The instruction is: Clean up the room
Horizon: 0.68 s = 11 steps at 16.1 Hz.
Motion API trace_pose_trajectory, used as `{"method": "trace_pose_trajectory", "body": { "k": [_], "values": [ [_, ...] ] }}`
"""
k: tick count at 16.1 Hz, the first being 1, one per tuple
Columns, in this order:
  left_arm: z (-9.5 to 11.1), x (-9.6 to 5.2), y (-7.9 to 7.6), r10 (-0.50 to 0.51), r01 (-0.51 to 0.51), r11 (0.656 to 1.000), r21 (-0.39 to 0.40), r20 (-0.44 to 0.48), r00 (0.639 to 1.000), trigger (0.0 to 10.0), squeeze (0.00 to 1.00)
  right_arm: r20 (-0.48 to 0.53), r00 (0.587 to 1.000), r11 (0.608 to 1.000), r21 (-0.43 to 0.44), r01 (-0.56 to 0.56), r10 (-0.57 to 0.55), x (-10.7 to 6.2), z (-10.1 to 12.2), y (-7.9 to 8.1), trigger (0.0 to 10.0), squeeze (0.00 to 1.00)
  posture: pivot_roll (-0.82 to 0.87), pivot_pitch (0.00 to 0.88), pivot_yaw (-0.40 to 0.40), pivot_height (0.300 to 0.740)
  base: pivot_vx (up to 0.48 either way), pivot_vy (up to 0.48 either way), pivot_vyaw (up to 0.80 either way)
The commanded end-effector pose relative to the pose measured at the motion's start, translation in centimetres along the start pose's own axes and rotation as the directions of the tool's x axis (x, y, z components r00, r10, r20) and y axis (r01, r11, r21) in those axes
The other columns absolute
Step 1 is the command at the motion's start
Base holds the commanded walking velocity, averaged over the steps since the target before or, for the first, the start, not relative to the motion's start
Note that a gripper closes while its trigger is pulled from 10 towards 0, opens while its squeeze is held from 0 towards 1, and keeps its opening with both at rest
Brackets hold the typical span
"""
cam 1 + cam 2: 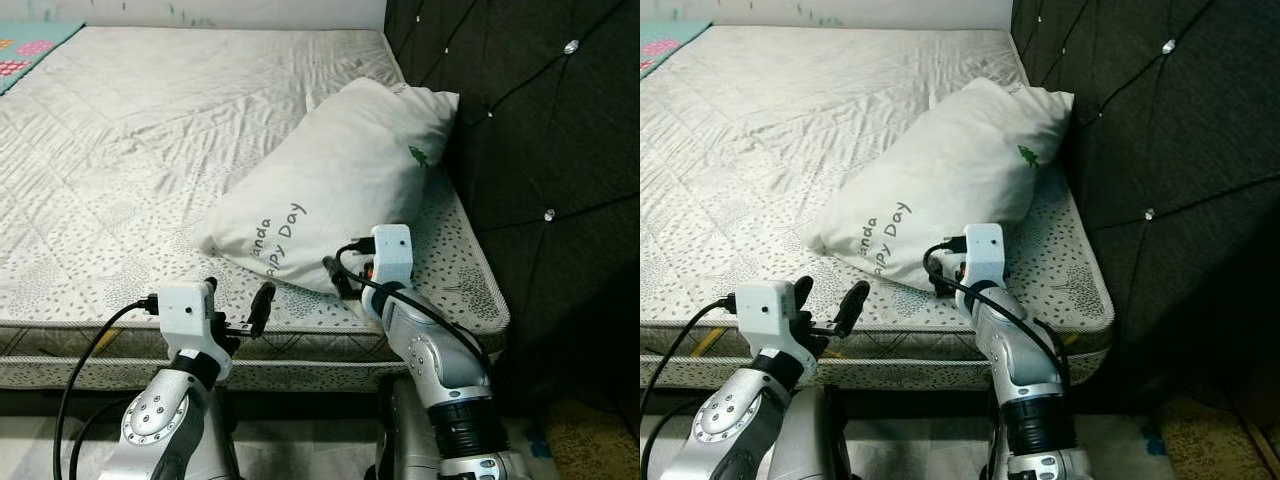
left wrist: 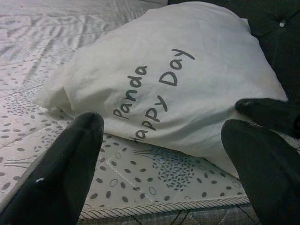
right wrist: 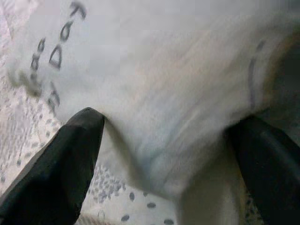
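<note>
At the pillow (image 1: 330, 180), the right gripper (image 3: 164, 154) is spread against its near edge and should push deeper before pinching; the left gripper (image 1: 238, 305) waits spread just before it.

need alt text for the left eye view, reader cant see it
A white pillow printed "Panda Happy Day" lies on a bare patterned mattress, leaning against a dark tufted headboard. The robot's right gripper is open at the pillow's near edge, and its left gripper hovers open above the mattress's front edge.
</note>
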<state>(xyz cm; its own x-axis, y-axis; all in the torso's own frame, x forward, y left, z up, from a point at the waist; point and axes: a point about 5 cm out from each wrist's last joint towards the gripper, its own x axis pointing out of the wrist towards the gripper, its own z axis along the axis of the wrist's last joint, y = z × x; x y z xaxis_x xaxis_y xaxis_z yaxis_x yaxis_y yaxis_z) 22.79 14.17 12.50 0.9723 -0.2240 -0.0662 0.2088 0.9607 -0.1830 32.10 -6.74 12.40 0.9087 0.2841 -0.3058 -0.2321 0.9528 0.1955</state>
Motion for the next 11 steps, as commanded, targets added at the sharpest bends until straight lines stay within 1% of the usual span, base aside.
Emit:
{"method": "trace_pose_trajectory", "body": {
  "k": [1, 3, 4, 5, 7, 8, 9, 10, 11],
  "values": [
    [0.2, 0.1, 0.1, 0.000, 0.000, 1.000, 0.007, -0.001, 1.000, 10.0, 0.00, 0.032, 0.999, 1.000, 0.006, 0.007, -0.007, 0.1, 0.6, 0.2, 10.0, 0.00, -0.08, 0.076, -0.020, 0.533, 0.000, 0.000, 0.00],
    [0.3, 0.1, -0.2, -0.009, 0.009, 1.000, 0.009, 0.002, 1.000, 10.0, 0.00, 0.066, 0.998, 1.000, 0.018, 0.005, -0.006, 0.8, 0.9, 1.9, 10.0, 0.00, -0.08, 0.068, -0.018, 0.533, 0.000, 0.000, 0.00],
    [0.4, 0.0, -0.5, -0.030, 0.030, 0.999, 0.010, -0.001, 1.000, 10.0, 0.00, 0.071, 0.997, 1.000, 0.014, -0.008, 0.007, 1.2, 0.8, 3.2, 10.0, 0.00, -0.07, 0.058, -0.018, 0.533, 0.000, 0.000, 0.00],
    [0.4, -0.3, -0.6, -0.052, 0.052, 0.999, 0.008, -0.008, 0.999, 10.0, 0.00, 0.077, 0.997, 1.000, 0.012, -0.020, 0.019, 1.4, 0.8, 4.2, 10.0, 0.00, -0.07, 0.056, -0.017, 0.533, 0.000, 0.000, 0.00],
    [0.3, -0.5, -0.6, -0.077, 0.077, 0.997, 0.008, -0.024, 0.997, 10.0, 0.00, 0.086, 0.995, 0.999, -0.002, -0.040, 0.040, 1.7, 0.6, 5.9, 10.0, 0.00, -0.06, 0.046, -0.010, 0.533, 0.000, 0.000, 0.00],
    [0.3, -0.5, -0.5, -0.078, 0.078, 0.997, 0.011, -0.024, 0.997, 10.0, 0.00, 0.089, 0.995, 0.999, 0.004, -0.043, 0.043, 1.8, 0.5, 6.4, 10.0, 0.00, -0.05, 0.045, -0.010, 0.533, 0.000, 0.000, 0.00],
    [0.4, -0.3, -0.4, -0.077, 0.078, 0.997, 0.016, -0.022, 0.997, 10.0, 0.00, 0.089, 0.995, 0.999, 0.012, -0.049, 0.048, 2.2, 0.2, 7.4, 9.3, 0.00, -0.05, 0.045, -0.011, 0.533, 0.000, 0.000, 0.00],
    [0.5, -0.2, -0.4, -0.077, 0.077, 0.997, 0.017, -0.020, 0.997, 10.0, 0.00, 0.100, 0.994, 0.998, 0.011, -0.054, 0.053, 2.4, 0.1, 7.8, 0.0, 0.00, -0.05, 0.043, -0.014, 0.533, 0.000, 0.000, 0.00],
    [0.5, -0.2, -0.5, -0.077, 0.078, 0.997, 0.016, -0.018, 0.997, 10.0, 0.00, 0.103, 0.993, 0.998, 0.013, -0.055, 0.053, 2.6, 0.1, 8.0, 0.0, 0.00, -0.04, 0.040, -0.016, 0.533, 0.000, 0.000, 0.00]
  ]
}}
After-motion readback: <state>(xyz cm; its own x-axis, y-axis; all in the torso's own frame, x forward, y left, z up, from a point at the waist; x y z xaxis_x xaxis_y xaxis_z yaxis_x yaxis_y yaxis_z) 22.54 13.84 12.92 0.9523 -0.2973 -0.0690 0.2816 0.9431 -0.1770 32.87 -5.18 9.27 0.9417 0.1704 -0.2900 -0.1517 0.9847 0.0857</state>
